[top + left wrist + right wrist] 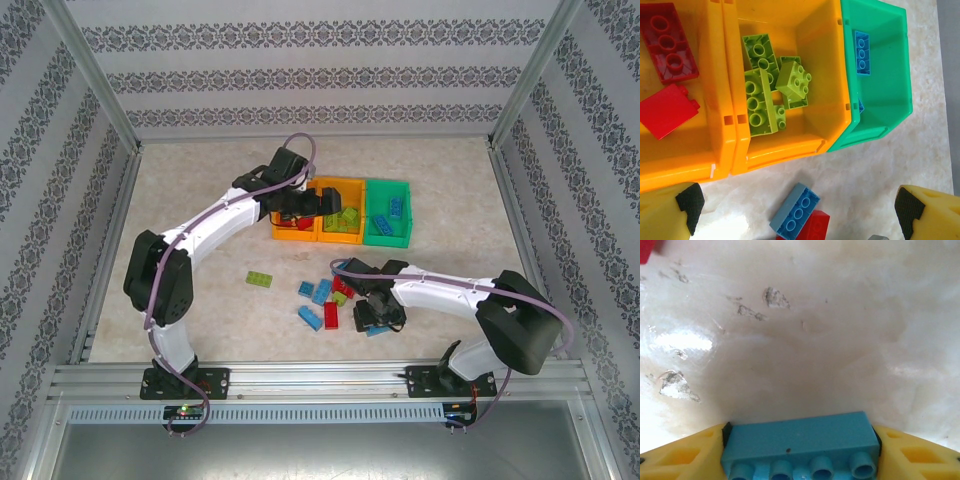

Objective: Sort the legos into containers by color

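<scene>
Blue brick (800, 437) sits gripped in the right pincer (376, 322), low over the desk (815, 340). Next it likely needs lifting toward twelve o'clock into the green bin (388, 241). The left pincer (799, 204) gapes empty above the orange bins (720, 100).

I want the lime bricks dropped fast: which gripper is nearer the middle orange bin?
Left. The left gripper hovers open right at the middle orange bin. The right gripper is down at the table, nearer the bases, closed on a blue brick.
</scene>
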Controlling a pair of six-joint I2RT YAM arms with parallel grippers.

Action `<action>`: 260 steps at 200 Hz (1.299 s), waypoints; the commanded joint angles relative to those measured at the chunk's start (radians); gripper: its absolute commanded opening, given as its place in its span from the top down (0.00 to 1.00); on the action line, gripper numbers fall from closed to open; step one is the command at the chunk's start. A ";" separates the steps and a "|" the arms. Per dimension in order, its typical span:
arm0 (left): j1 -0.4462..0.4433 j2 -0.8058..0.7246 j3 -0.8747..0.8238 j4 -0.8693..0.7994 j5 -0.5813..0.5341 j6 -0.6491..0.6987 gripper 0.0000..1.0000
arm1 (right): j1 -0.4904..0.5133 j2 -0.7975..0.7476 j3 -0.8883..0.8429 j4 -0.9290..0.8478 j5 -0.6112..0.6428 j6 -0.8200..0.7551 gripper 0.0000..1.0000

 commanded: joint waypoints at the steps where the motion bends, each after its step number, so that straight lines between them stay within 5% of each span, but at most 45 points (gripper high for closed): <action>1: 0.033 -0.065 -0.043 0.027 -0.025 -0.012 0.00 | 0.001 0.004 -0.026 0.021 0.010 0.000 0.45; 34: 0.053 -0.125 -0.109 0.012 -0.048 0.024 0.00 | -0.079 -0.139 -0.024 0.046 0.000 0.008 0.49; 71: 0.051 -0.185 -0.185 -0.052 -0.120 0.094 0.00 | -0.326 -0.255 0.050 0.160 -0.131 -0.066 0.51; 128: 0.040 -0.289 -0.376 -0.033 -0.159 0.101 0.00 | -0.572 -0.069 0.284 0.239 -0.202 -0.132 0.52; 260: -0.150 -0.270 -0.540 -0.033 -0.161 0.070 0.06 | -0.676 0.351 0.661 0.201 -0.059 -0.185 0.38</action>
